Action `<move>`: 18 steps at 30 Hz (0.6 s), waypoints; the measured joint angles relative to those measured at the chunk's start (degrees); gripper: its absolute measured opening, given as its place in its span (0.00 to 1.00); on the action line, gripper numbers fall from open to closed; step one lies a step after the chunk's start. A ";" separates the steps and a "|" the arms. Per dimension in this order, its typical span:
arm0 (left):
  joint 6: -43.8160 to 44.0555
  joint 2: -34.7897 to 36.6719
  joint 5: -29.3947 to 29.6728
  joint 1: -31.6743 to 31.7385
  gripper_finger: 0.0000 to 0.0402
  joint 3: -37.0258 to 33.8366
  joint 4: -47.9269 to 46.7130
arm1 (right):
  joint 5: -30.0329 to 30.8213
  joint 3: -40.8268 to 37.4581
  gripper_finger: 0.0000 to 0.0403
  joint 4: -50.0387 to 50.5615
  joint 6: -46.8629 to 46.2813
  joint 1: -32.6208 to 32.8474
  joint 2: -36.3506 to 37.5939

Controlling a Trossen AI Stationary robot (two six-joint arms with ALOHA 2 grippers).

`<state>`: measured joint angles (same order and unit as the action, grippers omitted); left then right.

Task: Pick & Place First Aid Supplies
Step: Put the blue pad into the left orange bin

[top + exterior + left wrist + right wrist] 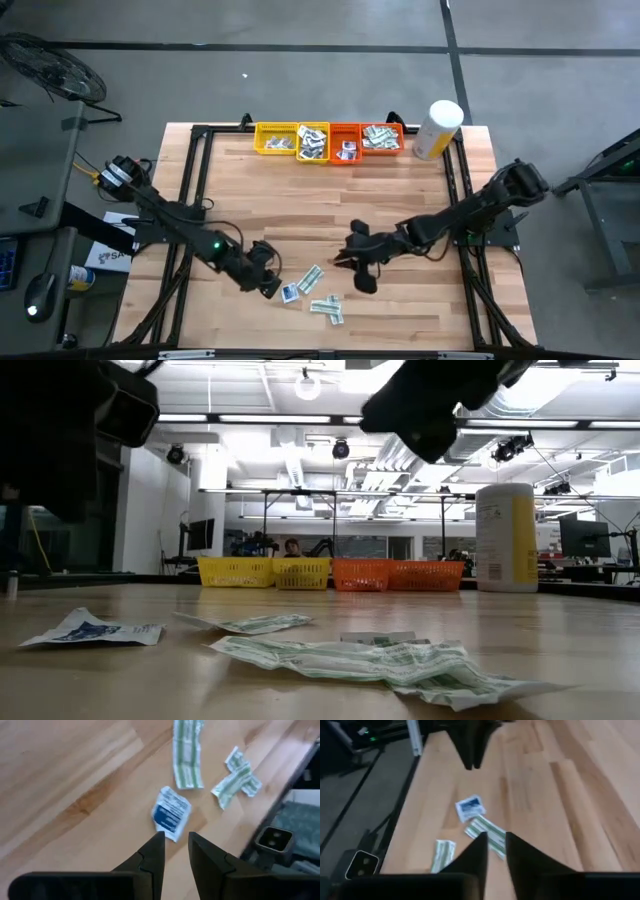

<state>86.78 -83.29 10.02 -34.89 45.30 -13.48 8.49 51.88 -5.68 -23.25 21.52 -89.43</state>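
Observation:
Several first aid packets lie flat on the wooden table near its front edge: a white square with a blue centre [290, 293] [171, 814] [470, 806], a green-and-white strip [311, 278] [187, 757] [487, 832], and crumpled green strips [327, 307] [237, 777] [400, 665]. My left gripper [271, 288] [175, 845] hovers open just left of the blue square, with nothing between its fingers. My right gripper [362, 282] [495, 842] hangs above the table right of the strips, its fingers a narrow gap apart and holding nothing.
Two yellow trays [275, 138] and two orange-red trays [381, 138] with packets in them stand in a row at the far edge, next to a tall white-and-yellow canister [437, 128]. A black frame [196, 190] runs along the table's sides. Bare wood lies between packets and trays.

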 joint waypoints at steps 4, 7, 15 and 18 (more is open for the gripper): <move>3.45 -1.12 2.69 -1.25 0.21 0.02 0.35 | -1.66 3.24 0.02 -2.69 5.74 1.80 -4.35; 3.98 -2.53 3.19 -1.55 0.21 0.09 3.08 | -3.26 7.82 0.02 -2.95 8.48 2.60 -8.51; 3.86 -7.29 2.61 -1.53 0.21 0.02 7.33 | -6.21 22.68 0.00 0.21 12.27 2.51 -22.10; 4.39 -7.67 2.47 -1.55 0.21 0.02 7.32 | -8.64 25.40 0.00 1.43 13.10 2.74 -26.25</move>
<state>91.17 -90.96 12.49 -36.45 45.32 -6.16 -0.15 77.28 -4.25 -10.16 24.26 -115.68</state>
